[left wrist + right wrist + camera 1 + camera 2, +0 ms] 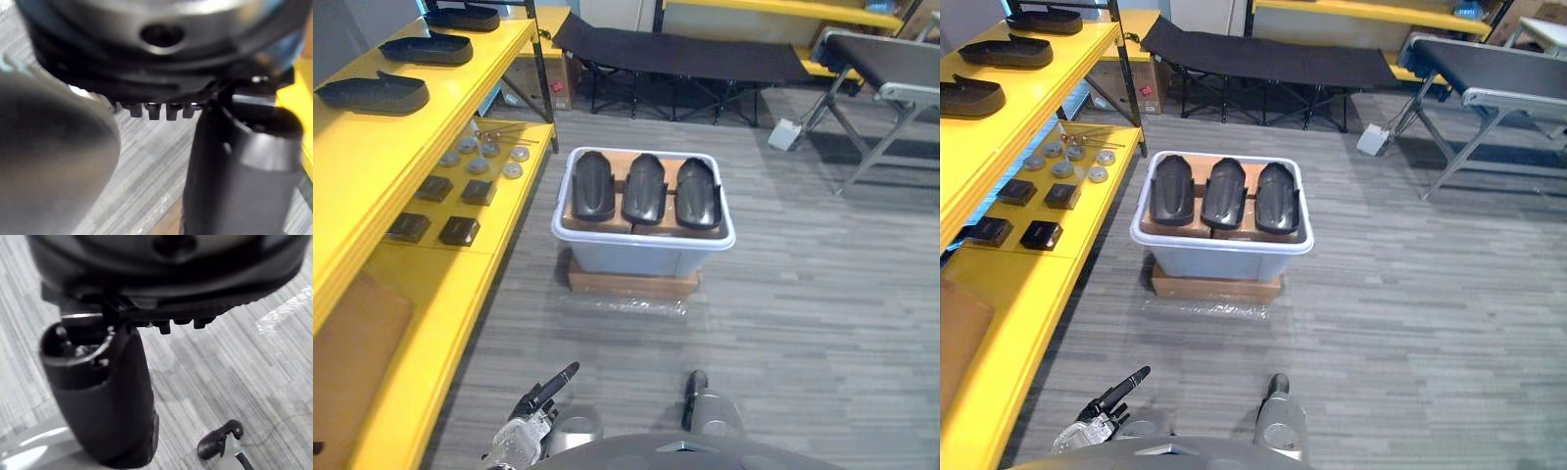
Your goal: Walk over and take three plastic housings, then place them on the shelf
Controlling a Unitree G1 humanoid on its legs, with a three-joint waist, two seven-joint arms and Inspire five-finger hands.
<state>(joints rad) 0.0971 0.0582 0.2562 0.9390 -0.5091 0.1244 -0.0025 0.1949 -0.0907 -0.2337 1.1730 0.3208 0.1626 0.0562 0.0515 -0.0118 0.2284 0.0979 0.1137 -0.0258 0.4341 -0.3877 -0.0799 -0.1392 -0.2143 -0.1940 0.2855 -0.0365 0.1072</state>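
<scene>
1. As the left eye view shows, three plastic housings [644, 188] lie side by side in a pale bin [646, 257] at frame centre, standing on a brown base.
   - The left hand [540, 392] sits at the lower left edge, fingers straight, holding nothing.
   - The right hand [695, 387] sits at lower centre, relaxed and holding nothing.
   - Both hands are well apart from the housings, which lie further up the frame.
   - The yellow shelf [372, 147] runs along the left edge.
2. Right eye view: the layout is identical, and the bin rests on a brown base [1216, 287].
   - Handling estimate: each housing is likely a light, rigid moulded shell with a smooth, possibly slippery domed back.
   - Grasp it across its long edges near mid-length, thumb opposing the fingers.
3. Left wrist view: the left hand's thumb stands straight and the fingers extend away. Nothing is in its grasp.
4. Right wrist view: the right hand's thumb is relaxed and the fingers are uncurled above bare floor. No housing is held.
</scene>
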